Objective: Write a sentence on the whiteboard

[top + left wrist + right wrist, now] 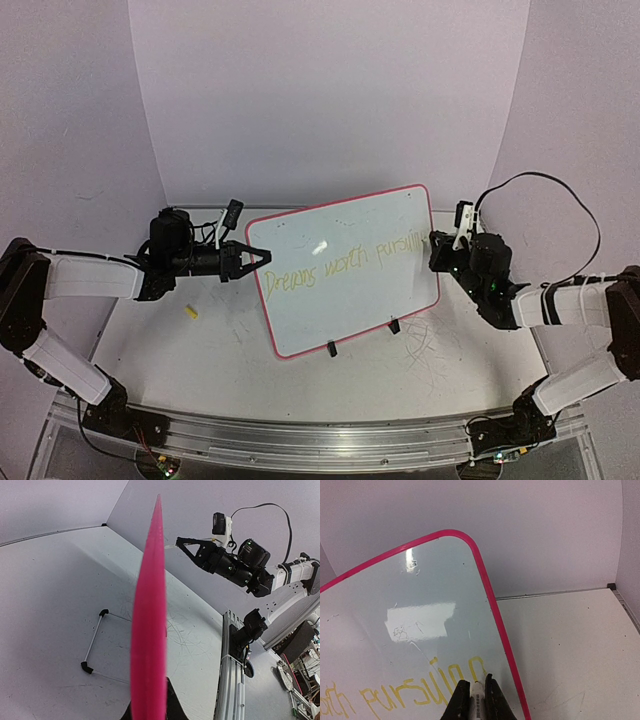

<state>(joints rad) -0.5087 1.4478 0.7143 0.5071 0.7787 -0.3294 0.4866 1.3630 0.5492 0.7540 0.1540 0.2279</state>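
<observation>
The whiteboard (345,290) stands tilted on its black legs mid-table, its pink rim edge-on in the left wrist view (148,630). The yellow sentence (315,272) runs across it, and its last word shows in the right wrist view (420,692). My left gripper (256,257) is shut on the board's left edge, a black fingertip (175,707) showing beside the rim. My right gripper (438,250) is shut on a white marker (479,702). The marker tip touches the board at the last yellow letter, close to the right rim.
A small yellow marker cap (191,312) lies on the tabletop left of the board. The board's wire stand leg (95,640) rests on the table behind it. Grey scribbles (430,345) mark the tabletop at the right. A black cable (545,185) loops above the right arm.
</observation>
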